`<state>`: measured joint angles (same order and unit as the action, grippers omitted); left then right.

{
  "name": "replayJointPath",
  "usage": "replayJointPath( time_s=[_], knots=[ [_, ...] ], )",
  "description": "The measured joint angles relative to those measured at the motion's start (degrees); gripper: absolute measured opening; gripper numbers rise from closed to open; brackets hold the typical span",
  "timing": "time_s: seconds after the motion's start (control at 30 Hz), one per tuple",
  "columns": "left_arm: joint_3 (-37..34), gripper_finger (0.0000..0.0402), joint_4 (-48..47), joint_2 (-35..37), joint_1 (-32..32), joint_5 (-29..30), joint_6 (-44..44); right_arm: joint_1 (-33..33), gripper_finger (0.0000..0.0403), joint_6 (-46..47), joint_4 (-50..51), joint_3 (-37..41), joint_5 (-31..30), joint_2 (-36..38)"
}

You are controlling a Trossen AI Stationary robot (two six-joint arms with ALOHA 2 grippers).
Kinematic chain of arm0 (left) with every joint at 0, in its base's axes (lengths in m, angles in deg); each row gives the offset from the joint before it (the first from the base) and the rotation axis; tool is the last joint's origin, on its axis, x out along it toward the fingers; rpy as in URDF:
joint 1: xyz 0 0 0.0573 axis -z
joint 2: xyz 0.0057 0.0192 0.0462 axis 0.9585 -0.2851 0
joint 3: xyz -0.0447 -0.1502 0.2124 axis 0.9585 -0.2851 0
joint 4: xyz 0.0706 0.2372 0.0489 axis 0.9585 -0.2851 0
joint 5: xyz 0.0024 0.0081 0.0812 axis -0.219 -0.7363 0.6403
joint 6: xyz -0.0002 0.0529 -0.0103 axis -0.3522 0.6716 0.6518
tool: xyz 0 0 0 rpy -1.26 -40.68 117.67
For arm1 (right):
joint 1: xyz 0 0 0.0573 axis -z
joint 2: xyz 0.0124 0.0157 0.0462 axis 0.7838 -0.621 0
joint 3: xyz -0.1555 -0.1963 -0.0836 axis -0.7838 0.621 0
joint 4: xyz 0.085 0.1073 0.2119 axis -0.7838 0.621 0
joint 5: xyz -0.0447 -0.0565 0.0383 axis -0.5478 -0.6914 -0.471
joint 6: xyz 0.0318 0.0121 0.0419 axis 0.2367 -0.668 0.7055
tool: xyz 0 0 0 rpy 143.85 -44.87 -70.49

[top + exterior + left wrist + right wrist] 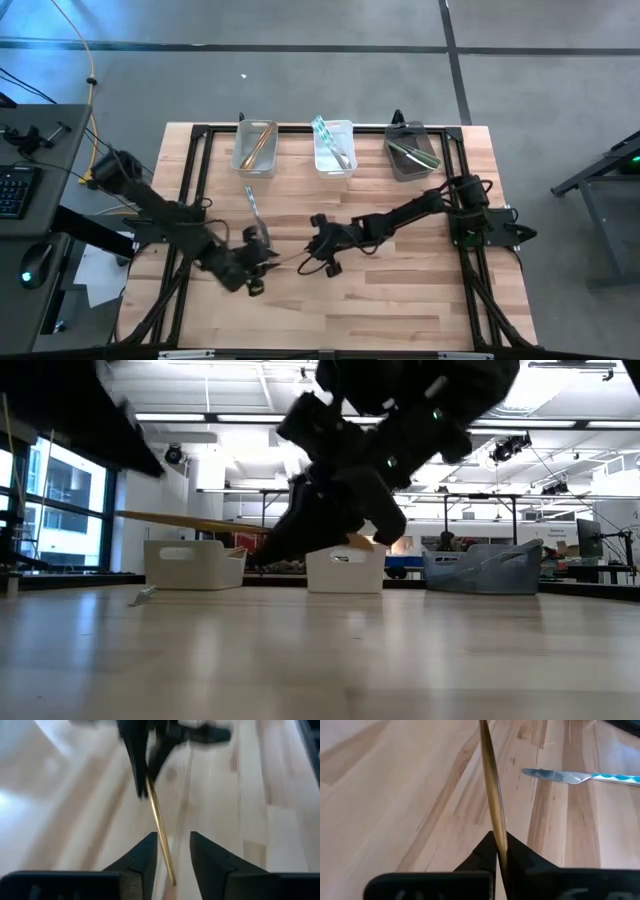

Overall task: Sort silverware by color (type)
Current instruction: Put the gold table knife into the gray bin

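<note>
A slim gold-tan piece of silverware (290,262) hangs level above the table's middle (200,522), between my two grippers. My right gripper (500,840) is shut on one end of it. My left gripper (172,840), near the table's left (262,258), is open, its fingers standing on either side of the piece's other end (170,870); whether they touch it I cannot tell. A knife with a teal-patterned handle (570,776) lies flat on the table (252,200), beyond the left gripper. My right gripper pinches the gold piece's end (496,827) between its two fingers, coming slanted down from the table's right, with the fingers along the piece. The piece sticks straight out past the fingertips toward the left gripper. It is lifted clear of the table, roughly level (160,518).
Three small bins stand along the far edge: a pale one with gold pieces (255,148), a pale one with teal pieces (333,148), and a dark one with green and silvery pieces (410,152). Bare wood lies toward the near edge (360,310).
</note>
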<state>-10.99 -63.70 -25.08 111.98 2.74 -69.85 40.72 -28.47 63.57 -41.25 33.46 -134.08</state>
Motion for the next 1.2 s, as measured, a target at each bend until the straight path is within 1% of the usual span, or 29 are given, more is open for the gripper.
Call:
replayJointPath(
  time_s=[0.1,0.17,0.27,0.37,0.43,0.5,0.57,0.63,0.7,0.8,0.9,1.0,1.03,1.13,1.17,1.2],
  knots=[
    [-2.0,0.0116,0.6,2.4,6.0,11.3,0.4,0.9,0.0000,1.1,-6.8,3.6,3.2,0.0],
    [-4.7,0.0118,2.3,2.9,9.8,18.6,0.4,1.7,0.0000,2.4,-12.9,6.0,5.9,0.0],
    [-9.2,0.0118,8.7,2.9,13.6,27.8,0.5,2.8,0.0000,4.0,-24.5,9.3,13.2,0.0],
    [-13.5,0.0119,17.0,2.9,14.6,32.4,2.6,3.9,0.0000,6.8,-36.6,11.0,18.9,0.0],
    [-15.4,0.0119,24.7,2.9,14.1,33.9,7.9,4.4,0.0000,8.2,-42.3,10.9,21.3,0.0],
    [-16.7,0.0119,34.5,2.9,12.8,33.3,17.1,4.7,0.0000,8.9,-45.2,9.8,23.1,0.0],
    [-17.3,0.0119,44.5,2.9,10.9,30.9,27.4,4.9,0.0000,8.9,-46.9,8.3,24.3,0.0],
    [-17.5,0.0120,54.0,2.9,8.6,27.2,37.5,4.9,0.0000,8.6,-47.0,6.5,24.7,0.0],
    [-17.5,0.0120,62.4,2.9,6.4,21.7,46.3,4.9,0.0000,8.5,-46.9,5.0,25.0,0.0],
    [-17.4,0.0120,70.1,3.0,3.5,14.9,55.4,4.9,0.0000,8.4,-47.5,3.4,25.2,0.0],
    [-17.4,0.0121,73.1,3.5,0.9,9.6,60.3,4.9,0.0000,8.3,-50.1,2.7,26.3,0.0],
    [-17.4,0.0121,75.9,3.7,-1.5,2.0,62.2,5.1,0.0000,8.3,-52.3,2.7,26.4,0.1],
    [-17.4,0.0121,77.3,3.7,-2.1,0.7,63.1,5.2,0.0000,8.3,-52.7,2.7,26.4,0.1],
    [-17.4,0.0121,81.0,3.7,-3.7,-0.1,66.0,5.3,0.0000,8.3,-53.0,2.7,26.4,0.1],
    [-17.4,0.0121,81.5,3.7,-4.4,-1.0,66.5,5.3,0.0000,8.3,-53.0,2.7,26.4,0.1],
    [-17.4,0.0121,81.6,3.7,-5.1,-3.2,66.7,5.3,0.0000,8.3,-53.0,2.7,26.4,0.1]
  ],
)
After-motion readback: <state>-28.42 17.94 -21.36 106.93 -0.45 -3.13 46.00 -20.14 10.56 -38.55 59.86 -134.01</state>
